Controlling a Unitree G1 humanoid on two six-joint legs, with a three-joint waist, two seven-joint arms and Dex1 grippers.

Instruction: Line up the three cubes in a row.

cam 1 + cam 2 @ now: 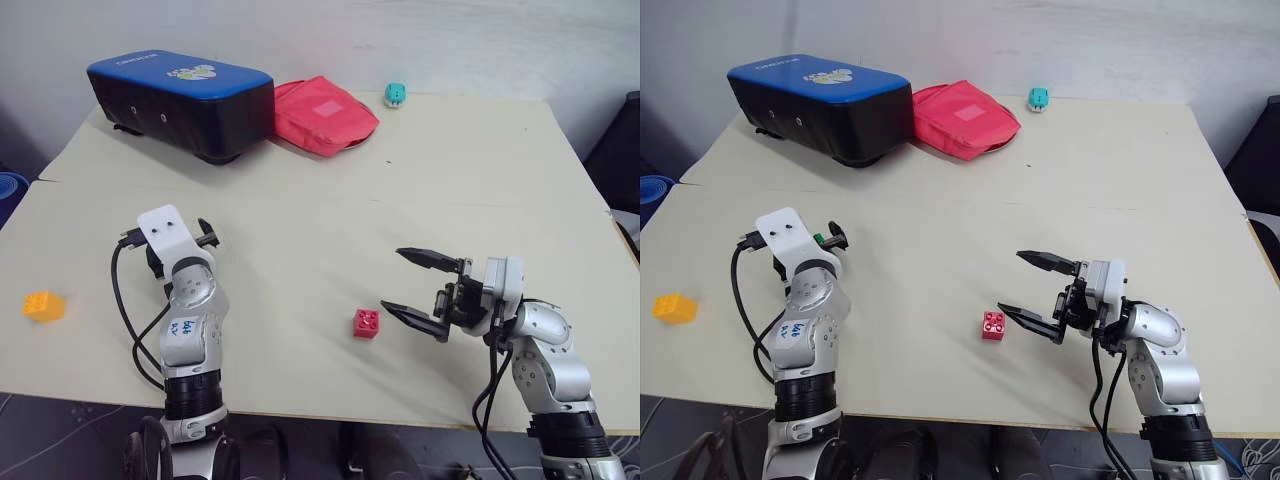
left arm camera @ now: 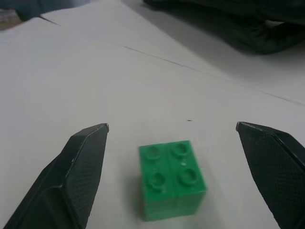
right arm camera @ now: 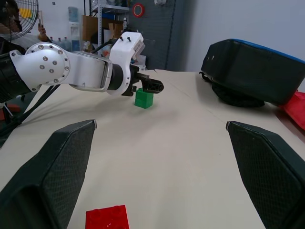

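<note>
The green cube (image 2: pixel 171 179) sits on the table between the spread fingers of my left gripper (image 2: pixel 172 126), which is open and not touching it. From the head, the left gripper (image 1: pixel 830 238) is at the table's left, with its fingers mostly hidden behind its white wrist mount. The red cube (image 1: pixel 366 323) lies near the front edge at centre. My right gripper (image 1: pixel 392 278) is open just to its right, pointing left, with nothing between its fingers. The orange-yellow cube (image 1: pixel 44 305) rests at the far left edge of the table.
A black case with a blue top (image 1: pixel 180 100) and a red pouch (image 1: pixel 322 115) lie at the back left. A small teal object (image 1: pixel 394 95) sits at the back edge. The beige table (image 1: pixel 300 200) stretches wide between the arms.
</note>
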